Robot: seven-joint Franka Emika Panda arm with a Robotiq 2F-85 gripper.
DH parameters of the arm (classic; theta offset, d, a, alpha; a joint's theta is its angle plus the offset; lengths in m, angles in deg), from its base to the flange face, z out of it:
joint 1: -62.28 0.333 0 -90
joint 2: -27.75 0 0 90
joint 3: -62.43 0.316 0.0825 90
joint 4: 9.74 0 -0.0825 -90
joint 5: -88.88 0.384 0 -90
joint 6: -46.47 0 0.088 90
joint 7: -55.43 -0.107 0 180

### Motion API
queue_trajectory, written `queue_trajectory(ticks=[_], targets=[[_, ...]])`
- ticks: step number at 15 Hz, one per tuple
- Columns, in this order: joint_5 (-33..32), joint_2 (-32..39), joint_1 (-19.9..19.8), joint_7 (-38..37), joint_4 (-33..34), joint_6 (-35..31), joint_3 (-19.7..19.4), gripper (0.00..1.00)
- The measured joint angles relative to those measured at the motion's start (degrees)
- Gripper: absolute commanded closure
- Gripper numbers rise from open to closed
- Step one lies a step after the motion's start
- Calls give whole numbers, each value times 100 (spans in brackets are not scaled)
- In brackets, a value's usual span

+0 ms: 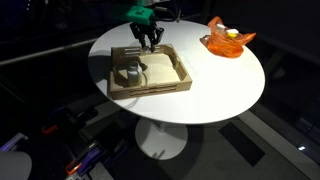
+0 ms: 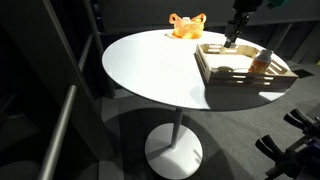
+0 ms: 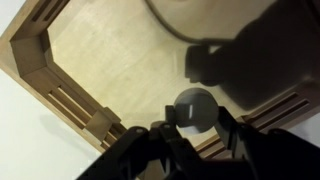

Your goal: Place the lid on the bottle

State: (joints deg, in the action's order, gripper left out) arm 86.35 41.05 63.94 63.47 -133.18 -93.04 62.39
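Note:
The small grey bottle [image 1: 128, 72] stands upright in the near-left corner of the wooden tray [image 1: 152, 88]; it also shows in an exterior view [image 2: 263, 58]. My gripper [image 1: 150, 44] hangs over the far side of the tray, apart from the bottle, seen in both exterior views [image 2: 230, 42]. In the wrist view the tiny whitish round lid [image 3: 195, 104] sits between my two fingers [image 3: 195, 120], which press on both its sides, well above the tray floor. The bottle is not clearly seen in the wrist view.
The tray's slatted wooden wall [image 3: 60, 90] runs along the left in the wrist view. An orange translucent plastic bag [image 1: 228, 40] stands at the table's far edge, also in an exterior view [image 2: 185, 25]. The round white table [image 1: 220, 95] drops off all round.

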Motion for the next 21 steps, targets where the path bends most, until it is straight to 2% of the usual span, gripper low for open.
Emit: queue_trajectory(ticks=[8, 21], targets=[[-228, -703, -55, -26, -388, 600, -76, 81], [-228, -1498, -243, -25, -1464, 655, -131, 81]])
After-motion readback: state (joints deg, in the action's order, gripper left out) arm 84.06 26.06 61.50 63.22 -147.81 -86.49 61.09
